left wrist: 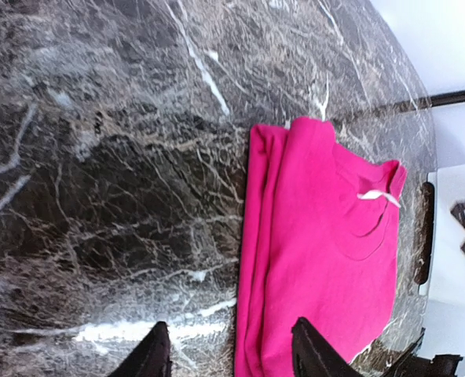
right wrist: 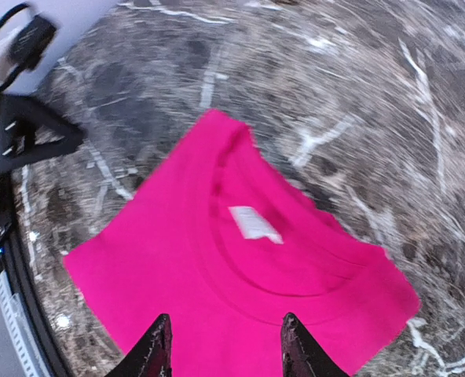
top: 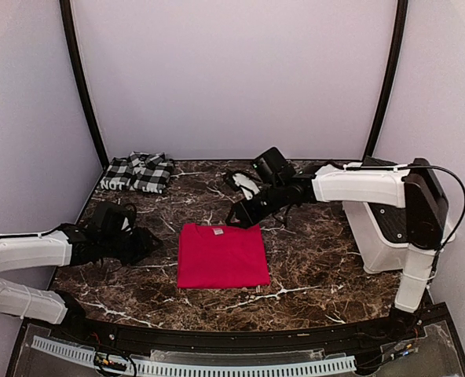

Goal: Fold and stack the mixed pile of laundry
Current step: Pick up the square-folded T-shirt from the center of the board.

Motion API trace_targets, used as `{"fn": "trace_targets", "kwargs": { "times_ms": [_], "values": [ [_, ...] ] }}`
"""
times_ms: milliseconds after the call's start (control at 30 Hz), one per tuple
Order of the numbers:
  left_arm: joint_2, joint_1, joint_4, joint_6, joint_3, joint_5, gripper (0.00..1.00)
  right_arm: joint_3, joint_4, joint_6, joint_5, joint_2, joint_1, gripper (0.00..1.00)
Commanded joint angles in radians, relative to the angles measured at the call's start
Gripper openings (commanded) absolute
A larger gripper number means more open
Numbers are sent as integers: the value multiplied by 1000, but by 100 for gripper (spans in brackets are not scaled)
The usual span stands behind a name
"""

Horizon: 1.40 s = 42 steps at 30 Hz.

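Observation:
The plain red garment (top: 221, 255) lies folded into a flat rectangle at the middle of the marble table, collar and white label toward the back. The black-and-white checked garment (top: 138, 171) sits bunched at the back left corner. My left gripper (top: 148, 240) is low, just left of the red garment. In the left wrist view it (left wrist: 228, 345) is open, straddling the red garment's (left wrist: 319, 251) folded edge. My right gripper (top: 236, 215) hovers over the collar end. Seen from the right wrist it (right wrist: 225, 334) is open and empty above the red cloth (right wrist: 217, 275).
A white plastic bin (top: 378, 232) stands at the right edge of the table beside the right arm's base, and it also shows in the left wrist view (left wrist: 456, 236). Black frame posts rise at both back corners. Bare marble (top: 311, 267) lies around the red garment.

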Motion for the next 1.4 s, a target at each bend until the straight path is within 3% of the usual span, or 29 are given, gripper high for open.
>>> {"fn": "trace_targets", "kwargs": {
  "times_ms": [0, 300, 700, 967, 1067, 1100, 1367],
  "values": [
    [-65, 82, -88, 29, 24, 45, 55, -38, 43, -92, 74, -82, 181, 43],
    [-132, 185, -104, -11, 19, 113, 71, 69, 34, -144, 190, 71, 406, 33],
    [-117, 216, -115, -41, -4, 123, 73, 222, 10, -160, 254, 297, 495, 36],
    [-60, 217, -76, -60, -9, 143, 73, 272, -47, -222, 435, 410, 546, 25],
    [-25, 217, -39, -73, -18, 185, 73, 257, -37, -227, 513, 392, 548, 2],
    [-8, 216, -18, -79, -21, 193, 73, 243, -19, -232, 534, 371, 549, 0],
    [42, 181, 117, -100, -46, 246, 73, 81, 211, -293, 497, 165, 538, 0]
  ]
}}
